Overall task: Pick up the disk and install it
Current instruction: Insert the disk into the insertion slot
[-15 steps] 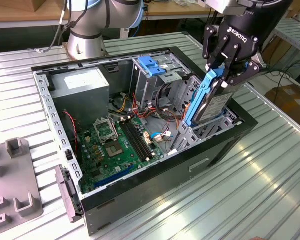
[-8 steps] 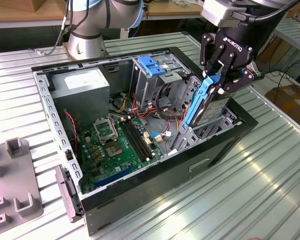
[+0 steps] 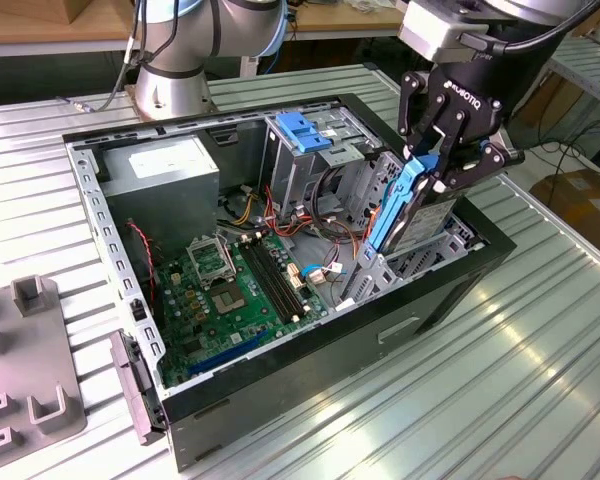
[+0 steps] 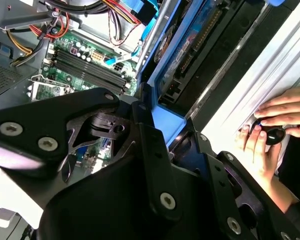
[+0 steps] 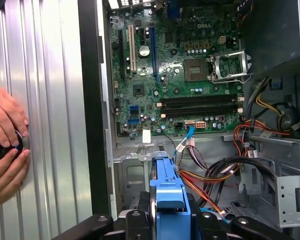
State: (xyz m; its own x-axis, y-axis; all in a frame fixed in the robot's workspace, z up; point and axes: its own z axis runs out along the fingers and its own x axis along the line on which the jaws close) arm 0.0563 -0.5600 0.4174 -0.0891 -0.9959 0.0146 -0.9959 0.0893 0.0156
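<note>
1. Gripper (image 3: 432, 165): clenched on the disk (image 3: 415, 215), with the black fingers (image 3: 450, 125) pinching the upper end of its blue carrier rail. In both wrist views the same blue rail sits pinned between the finger links (image 4: 162, 127) (image 5: 167, 200).
2. Disk position: held clear of the table (image 3: 500, 380), standing on edge and tilted. Its lower end is down among the metal bay brackets at the 3 o'clock end of the open case (image 3: 280, 385) in the exterior view. Whether it is seated cannot be determined.
3. Case interior: the motherboard (image 3: 230, 290) lies at about 8 o'clock from the disk. The power supply (image 3: 165, 175) occupies the 10 o'clock corner. Red, orange and black cables (image 3: 310, 215) run between the cage (image 3: 295, 175) and the disk.
4. Cage: upright, at about 9 o'clock from the gripper, with a blue latch (image 3: 302, 130) on top, apart from the disk.
5. Surroundings: a grey fixture (image 3: 30, 400) rests on the table at 8 o'clock from the case.
6. Personnel: a person's hands (image 5: 5, 145) rest on the ribbed table beside the case wall, around a small black object (image 4: 275, 134).
</note>
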